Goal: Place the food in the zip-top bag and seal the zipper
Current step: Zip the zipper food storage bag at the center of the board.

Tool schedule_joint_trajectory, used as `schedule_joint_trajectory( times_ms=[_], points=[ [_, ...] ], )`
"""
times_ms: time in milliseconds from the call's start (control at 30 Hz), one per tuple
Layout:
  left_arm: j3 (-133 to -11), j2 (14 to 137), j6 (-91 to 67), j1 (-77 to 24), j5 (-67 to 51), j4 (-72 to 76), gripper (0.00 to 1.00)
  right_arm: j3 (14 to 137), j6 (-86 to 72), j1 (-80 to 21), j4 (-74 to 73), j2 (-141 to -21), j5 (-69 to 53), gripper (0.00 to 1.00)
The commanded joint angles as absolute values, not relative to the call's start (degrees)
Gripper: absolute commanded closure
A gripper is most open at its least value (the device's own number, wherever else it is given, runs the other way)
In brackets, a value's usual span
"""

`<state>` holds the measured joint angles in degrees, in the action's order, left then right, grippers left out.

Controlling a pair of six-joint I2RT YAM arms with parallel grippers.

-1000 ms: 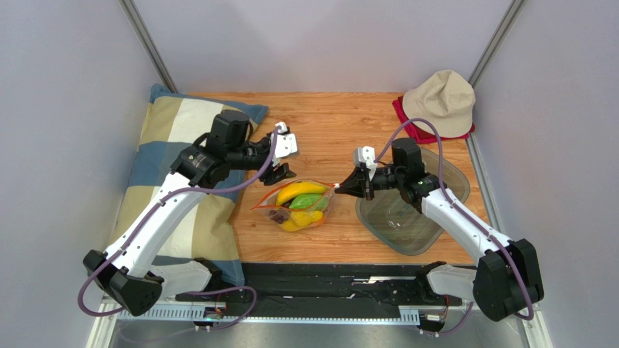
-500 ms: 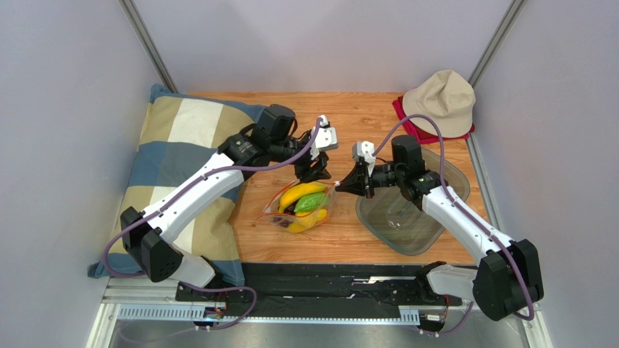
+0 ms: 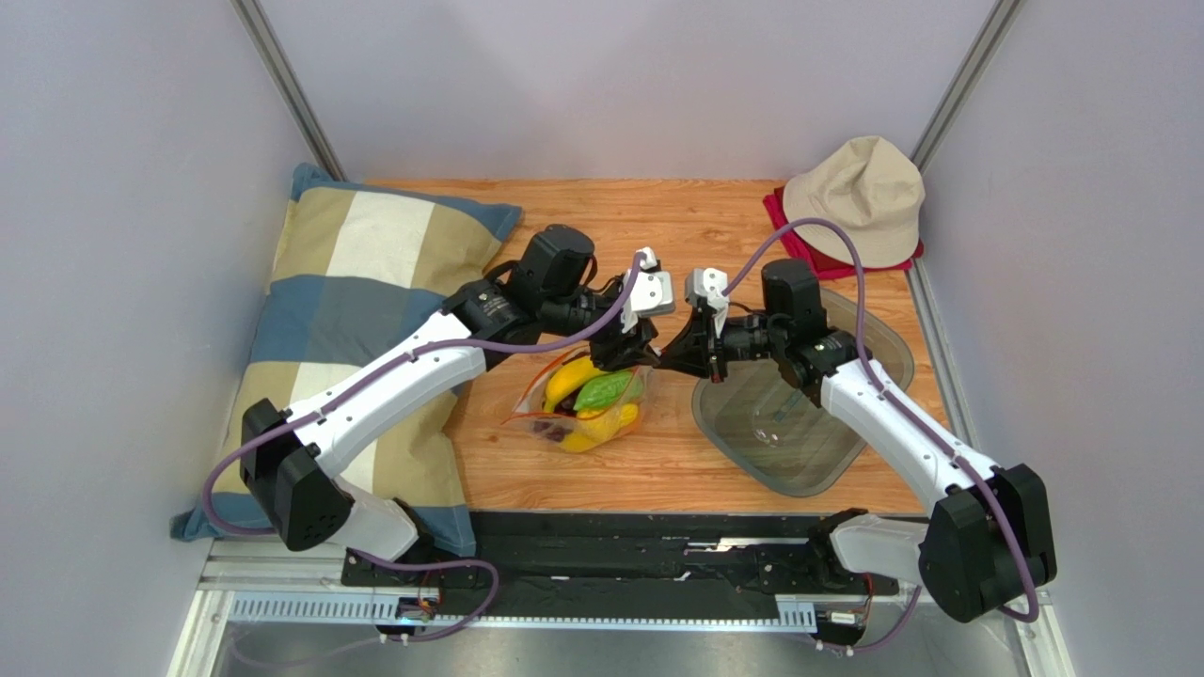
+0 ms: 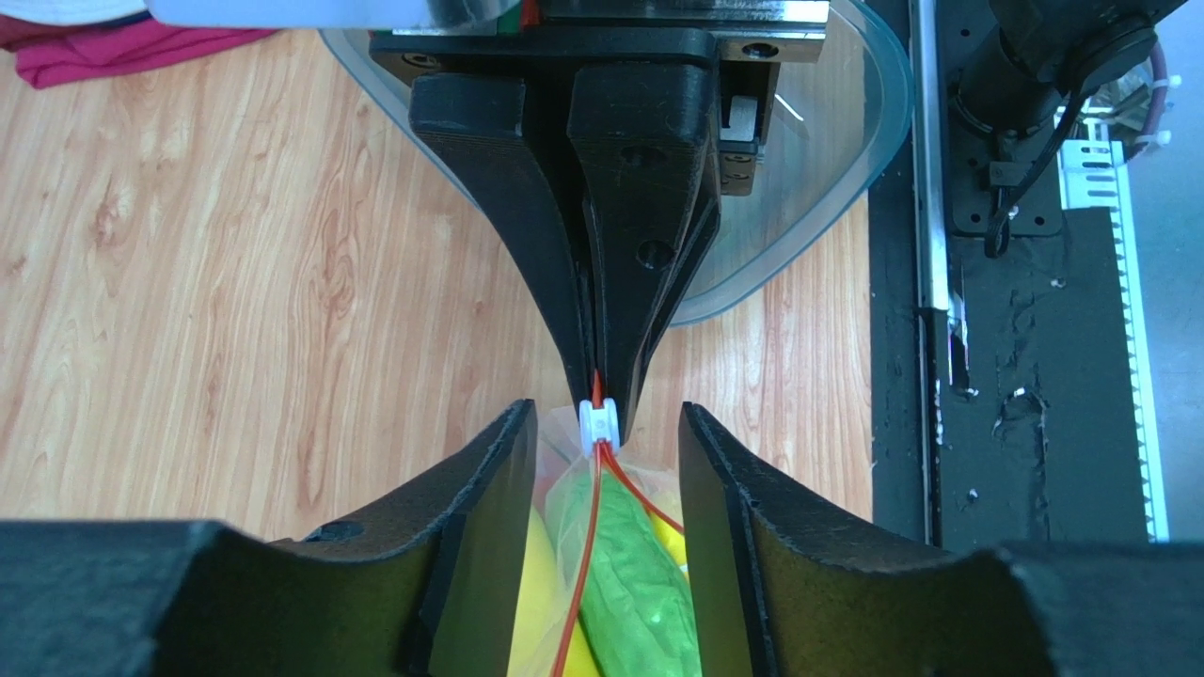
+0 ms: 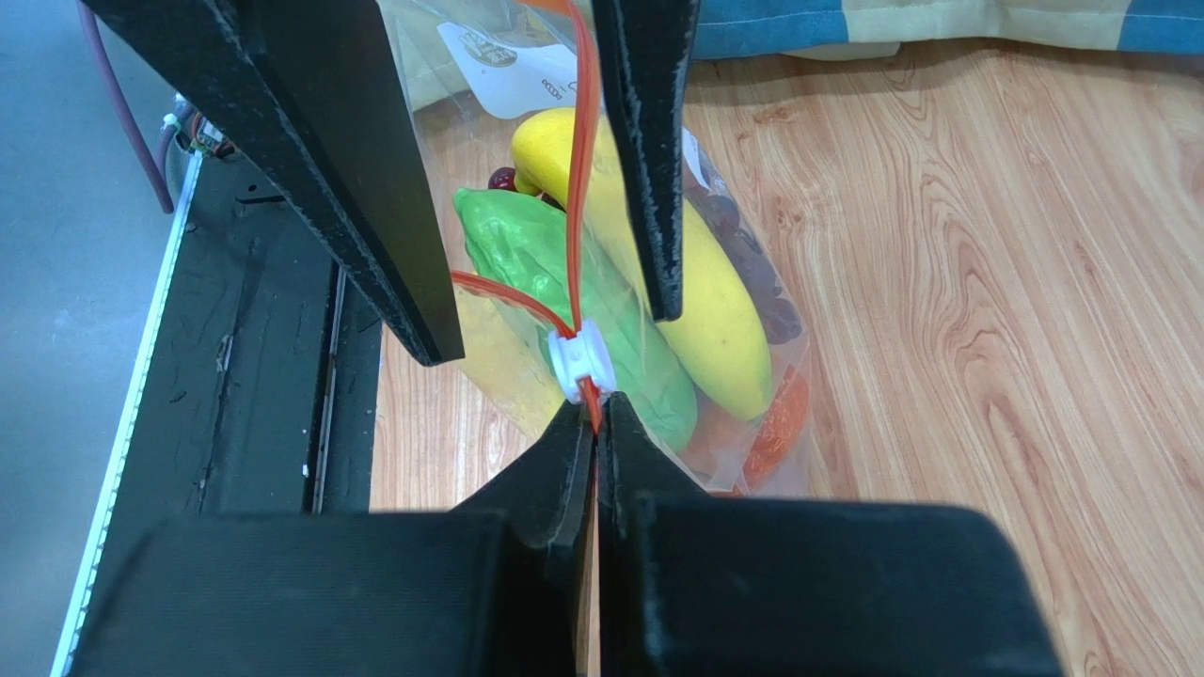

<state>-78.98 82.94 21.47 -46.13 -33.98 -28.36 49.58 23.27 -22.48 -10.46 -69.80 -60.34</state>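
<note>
The clear zip-top bag (image 3: 587, 402) hangs lifted at its right end over the wooden table. Inside it are a yellow banana (image 5: 707, 289), a green piece (image 5: 622, 332), dark grapes and an orange piece. My right gripper (image 5: 591, 412) is shut on the end of the orange-red zipper (image 5: 573, 169), just behind the white slider (image 5: 582, 363). My left gripper (image 4: 599, 423) is open, its fingers on either side of the slider (image 4: 599, 421) without touching it. The two zipper tracks spread apart below the slider, so the mouth is open there.
A grey translucent tray (image 3: 799, 409) lies under my right arm. A beige hat (image 3: 855, 198) on a red cloth sits at the back right. A checked pillow (image 3: 353, 310) lies along the left side. The black base rail (image 3: 664, 550) runs along the near edge.
My left arm has swung right from beside the bag's left end and now brackets the slider. My right gripper has kept its hold and raised the bag's end slightly.
</note>
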Motion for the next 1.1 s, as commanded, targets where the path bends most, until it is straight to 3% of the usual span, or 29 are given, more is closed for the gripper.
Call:
schedule_joint_trajectory(
  times_ms=[0,133,267,467,767,1067],
  points=[
    [-78.57,82.88,21.0,-47.02,-33.66,-25.84,0.52,52.38,22.32,-22.68,-8.7,-69.17,-60.29,1.0],
    [-78.49,83.85,20.92,-47.28,-32.7,-25.93,0.54,52.21,22.32,-22.76,-8.61,-68.91,-60.38,1.0],
    [-78.4,84.29,21.62,-47.37,-33.05,-27.07,0.62,52.03,22.5,-22.76,-8.61,-68.47,-60.38,1.0],
    [-77.7,84.73,22.32,-47.46,-32.7,-27.6,0.6,51.94,22.33,-22.68,-8.35,-68.47,-60.38,1.0],
    [-76.73,83.15,24.43,-47.46,-32.96,-29.78,0.88,51.68,22.5,-22.68,-8.52,-68.47,-59.33,1.0],
    [-71.81,78.32,27.6,-46.85,-31.47,-36.91,0.92,51.51,20.57,-20.84,-8.7,-67.59,-57.83,1.0]
  ],
)
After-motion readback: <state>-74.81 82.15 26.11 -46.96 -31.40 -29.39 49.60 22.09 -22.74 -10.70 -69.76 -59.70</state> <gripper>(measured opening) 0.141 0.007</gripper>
